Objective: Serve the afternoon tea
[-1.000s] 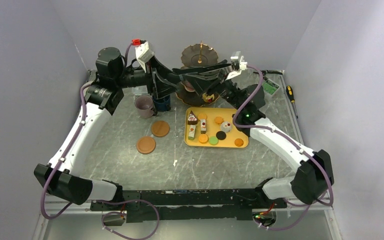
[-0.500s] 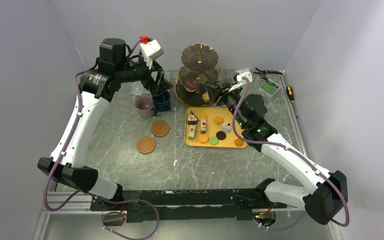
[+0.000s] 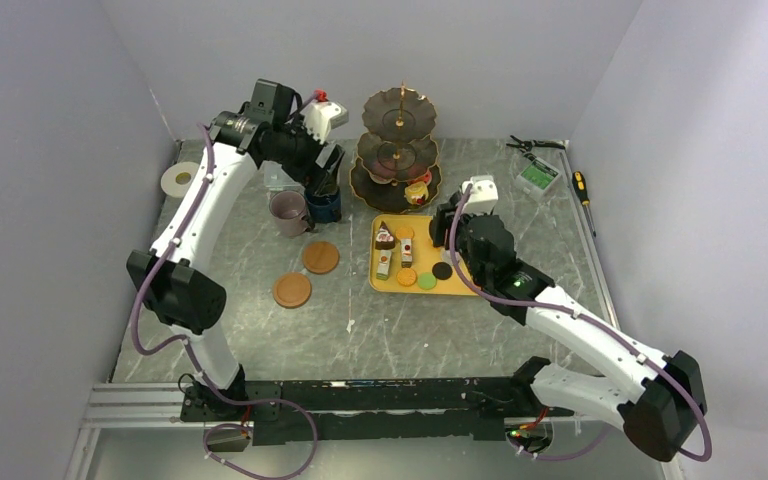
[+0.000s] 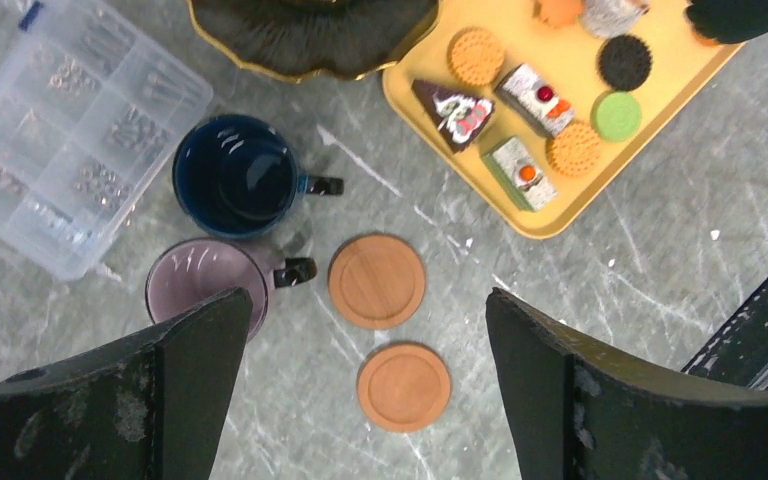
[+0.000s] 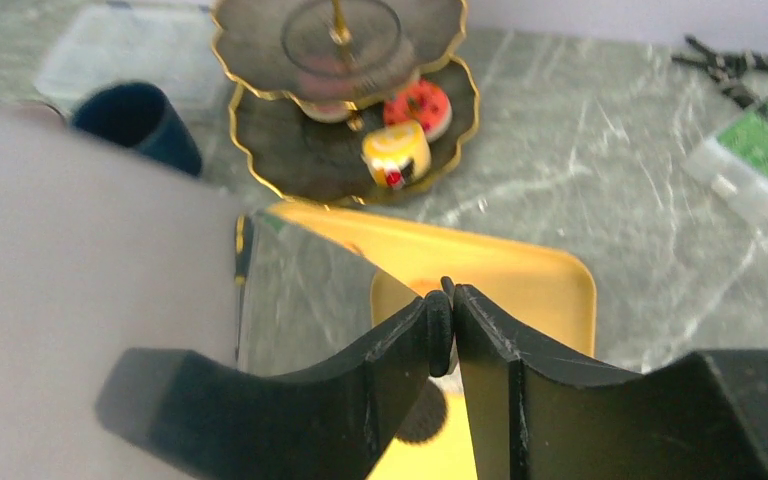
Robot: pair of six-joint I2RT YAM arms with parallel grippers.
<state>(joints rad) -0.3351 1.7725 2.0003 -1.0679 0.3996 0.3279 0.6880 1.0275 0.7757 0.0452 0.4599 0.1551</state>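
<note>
Overhead and wrist views, one moment.

Noted left gripper [image 4: 365, 298] hanging above the mugs at the far left of the table, fingers spread wide, nothing between them. Under it: navy mug [image 4: 240, 175] upright, handle pointing toward the tray. Mauve mug [image 4: 205, 290] just beside it, partly hidden by one finger. Both on the marble itself, off the coasters.

Two brown round coasters lying flat and bare. First coaster [image 4: 377, 281] just beside the mauve mug's handle. Second coaster [image 4: 404, 386] close to the first, apart from both mugs.

Clear compartment box [image 4: 50, 150] near the navy mug, on the side away from the tray. White tape roll [image 3: 179, 180] by the left wall.

Right gripper [image 5: 442, 325] partly open, fingers parting, nothing seen pinched. Hovering over the far end of the yellow tray [image 4: 560, 215], near the stand. Large pale blur filling the left of that wrist view; cannot tell what.

Three-tier stand [image 3: 398, 150] upright at back centre, gold-rimmed. On its bottom tier: pink donut [image 5: 423, 105] and yellow cake slice [image 5: 396, 152], side by side. On the middle tier: something pinkish, possibly another donut, too blurred to name.

On the tray: chocolate wedge [image 4: 453, 108], two rectangular slices [image 4: 535, 97] [image 4: 520, 172], orange macarons [image 4: 476, 56] [image 4: 574, 147], green macaron [image 4: 617, 115], dark round piece [image 4: 625, 62].
</note>
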